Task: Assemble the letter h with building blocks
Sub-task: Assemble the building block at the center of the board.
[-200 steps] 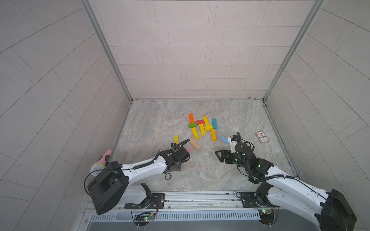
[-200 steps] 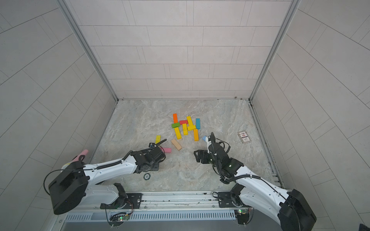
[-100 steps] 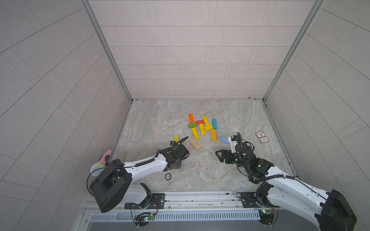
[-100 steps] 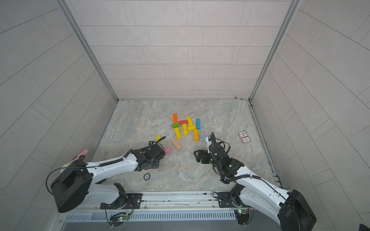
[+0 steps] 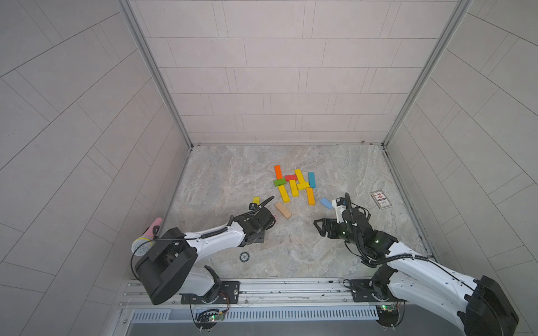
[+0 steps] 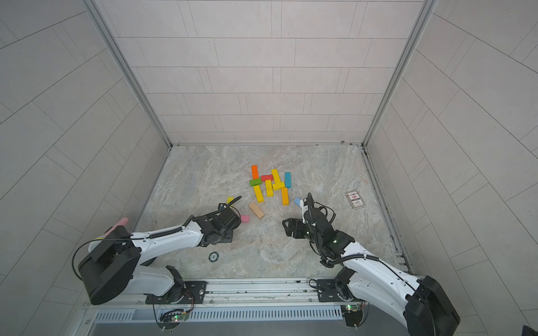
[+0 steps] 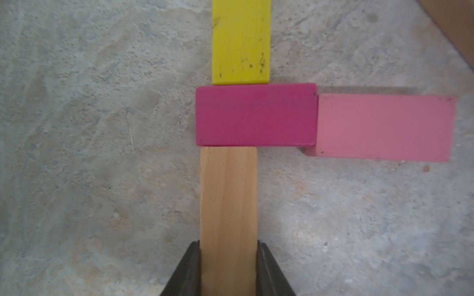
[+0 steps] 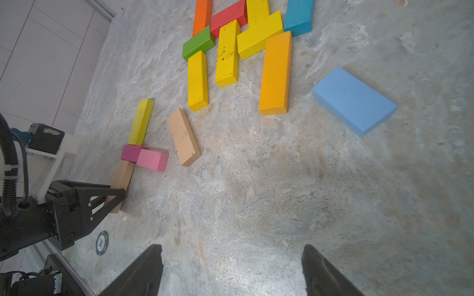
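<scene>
- Left claw (image 7: 228,256): closed on the near end of a plain wood bar (image 7: 228,194), with one finger on each long side.
- Plain wood bar: it lies flat on the surface (image 5: 218,180). Its long axis runs straight out from the left claw, and its far end butts against the long side of a magenta block (image 7: 256,114).
- Magenta block: a half-length piece lying crosswise to the held bar.
- Lime-yellow bar (image 7: 241,41): it touches the far long side of the magenta block and points away from the left claw, nearly in line with the held bar.
- Pink block (image 7: 384,128): it meets the short end of the magenta block on the side toward the right claw, with its long axis crosswise and slightly offset.
- Loose wood bar (image 8: 184,137): it lies flat and oblique near the pink block without touching it, between the left claw's row and the block cluster (image 8: 227,53).
- Block cluster: yellow, orange, red, green and teal bars ahead of both claws, packed and touching. Most point lengthwise away from the claws.
- Light blue block (image 8: 354,101): it lies flat, oblique and alone, ahead of the right claw.
- Right claw (image 8: 232,256): its fingers are spread wide, it holds nothing, and bare surface lies between them.
- Other items: a round token (image 5: 244,256) lies behind the left claw, and a printed card (image 5: 381,200) lies outboard of the right claw.
</scene>
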`<state>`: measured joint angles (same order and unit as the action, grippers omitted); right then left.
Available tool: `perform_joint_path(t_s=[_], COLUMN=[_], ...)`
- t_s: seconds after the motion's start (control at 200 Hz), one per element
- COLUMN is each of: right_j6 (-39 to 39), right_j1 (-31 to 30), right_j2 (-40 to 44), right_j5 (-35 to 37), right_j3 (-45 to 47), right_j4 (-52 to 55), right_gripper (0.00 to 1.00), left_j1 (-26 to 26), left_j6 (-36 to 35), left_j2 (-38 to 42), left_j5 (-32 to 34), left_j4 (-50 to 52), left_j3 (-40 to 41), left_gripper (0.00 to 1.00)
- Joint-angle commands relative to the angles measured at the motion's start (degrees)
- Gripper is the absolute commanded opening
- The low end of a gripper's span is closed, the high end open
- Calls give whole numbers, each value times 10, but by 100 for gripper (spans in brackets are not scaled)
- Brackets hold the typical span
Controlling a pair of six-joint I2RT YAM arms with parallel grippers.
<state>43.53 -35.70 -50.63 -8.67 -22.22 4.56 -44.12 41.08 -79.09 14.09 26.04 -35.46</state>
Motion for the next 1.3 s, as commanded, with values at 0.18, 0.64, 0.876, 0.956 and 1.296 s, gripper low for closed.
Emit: perform_joint_path(t_s=[0.18, 0.64, 0.876, 0.956, 1.296], right_j6=[2, 1, -20, -16, -51], right_j1=[4, 6, -44, -94, -242], right_j2=[5, 5, -47, -75, -285], right_j5=[0, -7, -62, -48, -79], right_j3=[7, 10, -10, -23, -206], right_j4=[9, 2, -40, -54, -66], right_gripper=[87, 88, 85, 85, 78], left_j1=[6, 6, 6, 6, 6], left_j6=[-1, 1, -23, -41, -63], left_j2=[-10, 86, 302, 359, 478], left_j5=[-5, -13, 28, 49, 63], left_j4=[9, 62, 157, 198, 292], left_j3=[-1, -37, -127, -160, -195], left_gripper=[24, 61, 78, 84, 87])
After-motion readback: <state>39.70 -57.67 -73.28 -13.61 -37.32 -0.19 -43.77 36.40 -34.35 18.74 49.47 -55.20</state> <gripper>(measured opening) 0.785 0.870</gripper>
